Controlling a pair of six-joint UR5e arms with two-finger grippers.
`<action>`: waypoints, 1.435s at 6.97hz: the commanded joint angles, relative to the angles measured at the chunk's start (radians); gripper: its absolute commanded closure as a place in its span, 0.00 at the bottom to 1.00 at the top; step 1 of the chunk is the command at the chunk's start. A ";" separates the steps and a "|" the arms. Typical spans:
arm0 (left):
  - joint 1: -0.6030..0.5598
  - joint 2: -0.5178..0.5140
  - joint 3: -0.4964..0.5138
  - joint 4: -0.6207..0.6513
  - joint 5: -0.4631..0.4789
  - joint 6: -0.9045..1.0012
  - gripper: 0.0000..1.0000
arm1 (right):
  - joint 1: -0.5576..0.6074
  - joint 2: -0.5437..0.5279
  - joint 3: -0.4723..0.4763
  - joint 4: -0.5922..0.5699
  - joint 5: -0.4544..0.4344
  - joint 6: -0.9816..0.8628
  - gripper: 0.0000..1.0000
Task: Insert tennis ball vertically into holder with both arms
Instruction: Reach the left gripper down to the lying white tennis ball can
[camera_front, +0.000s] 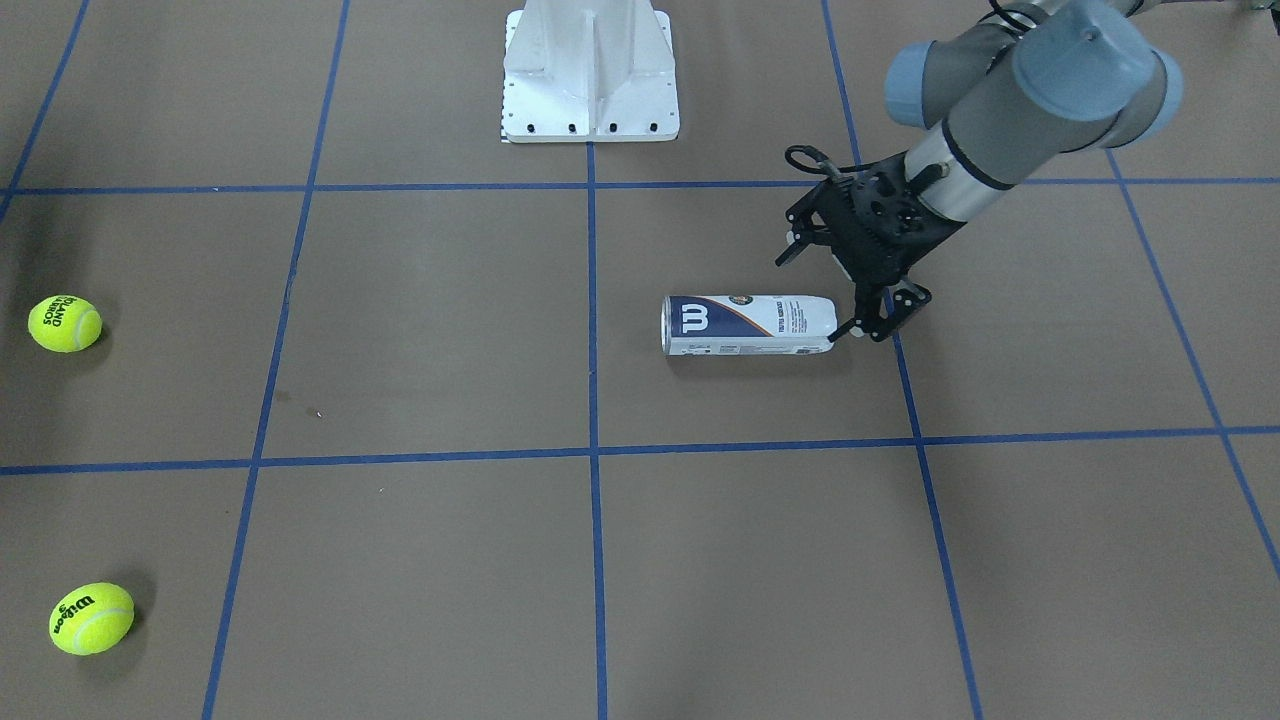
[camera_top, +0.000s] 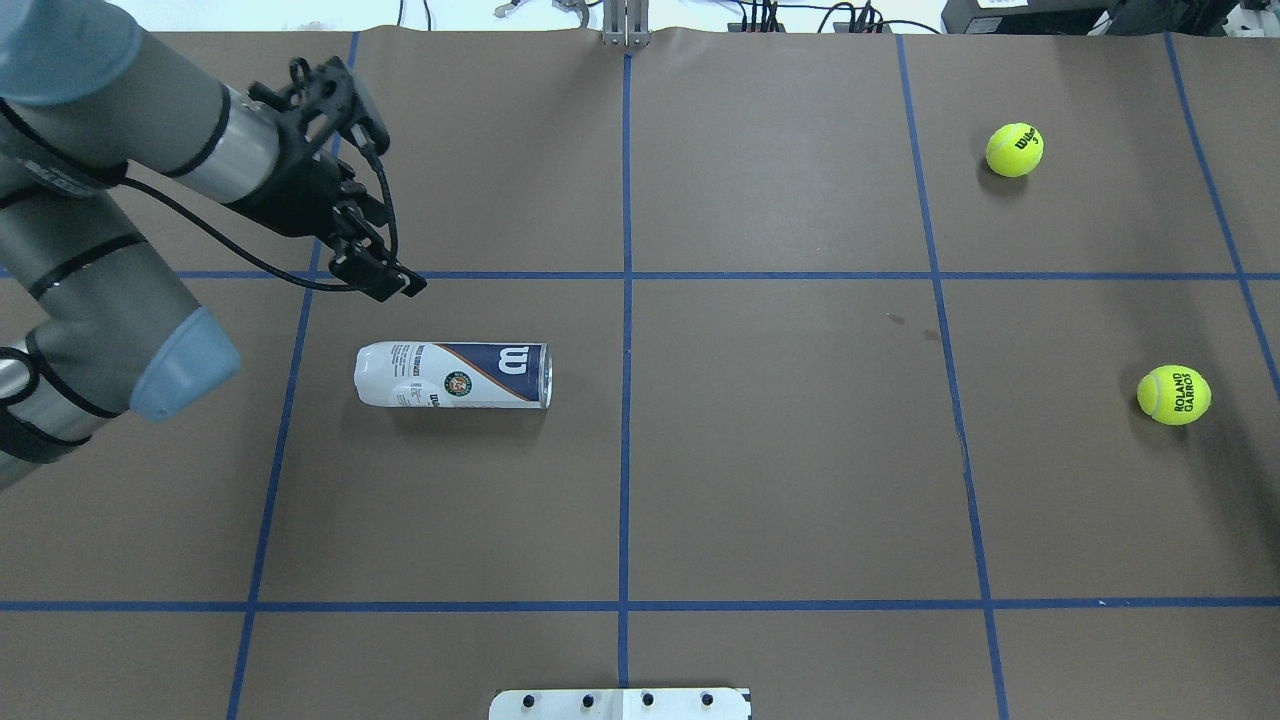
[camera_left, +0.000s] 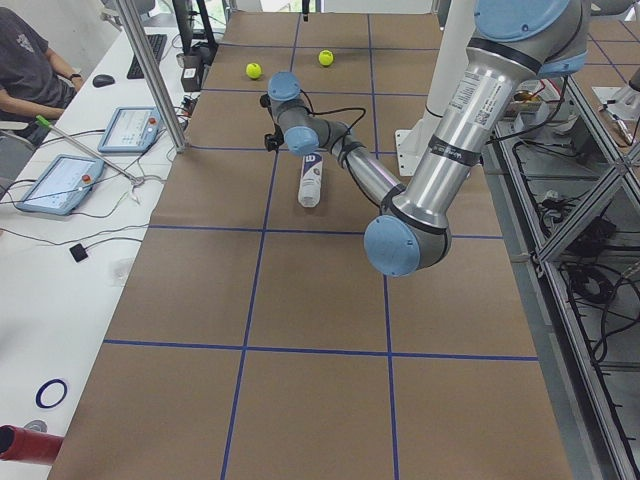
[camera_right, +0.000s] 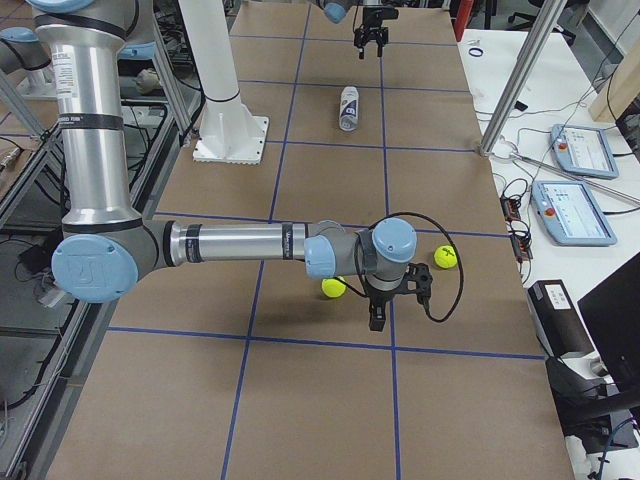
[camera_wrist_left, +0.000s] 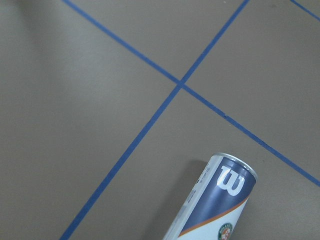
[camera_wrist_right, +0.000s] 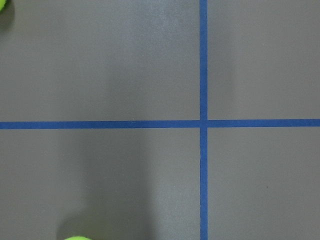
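Observation:
The holder (camera_front: 748, 325) lies on its side on the brown table, its silver rim towards the table's middle. It also shows in the overhead view (camera_top: 452, 375) and the left wrist view (camera_wrist_left: 215, 205). My left gripper (camera_front: 858, 333) hangs open and empty above the table beside the holder's closed white end; in the overhead view (camera_top: 392, 283) it is just beyond that end. Two yellow tennis balls (camera_top: 1013, 150) (camera_top: 1173, 395) lie far off on the table's right side. My right gripper (camera_right: 385, 300) shows only in the exterior right view, between the balls, and at the top edge of the exterior left view; I cannot tell its state.
The white pedestal base (camera_front: 590, 75) stands at the robot's edge of the table. Blue tape lines (camera_top: 626, 300) divide the table into squares. A person (camera_left: 30, 60), tablets and a metal post (camera_left: 150, 70) are along the far side.

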 joint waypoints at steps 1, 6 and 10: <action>0.077 -0.051 0.042 0.007 0.121 0.184 0.01 | 0.000 0.000 -0.001 0.000 0.014 -0.001 0.01; 0.255 -0.215 0.048 0.344 0.453 0.443 0.01 | 0.000 0.000 -0.013 0.000 0.025 0.001 0.01; 0.304 -0.250 0.138 0.356 0.459 0.459 0.01 | 0.000 0.000 -0.042 0.000 0.032 0.001 0.01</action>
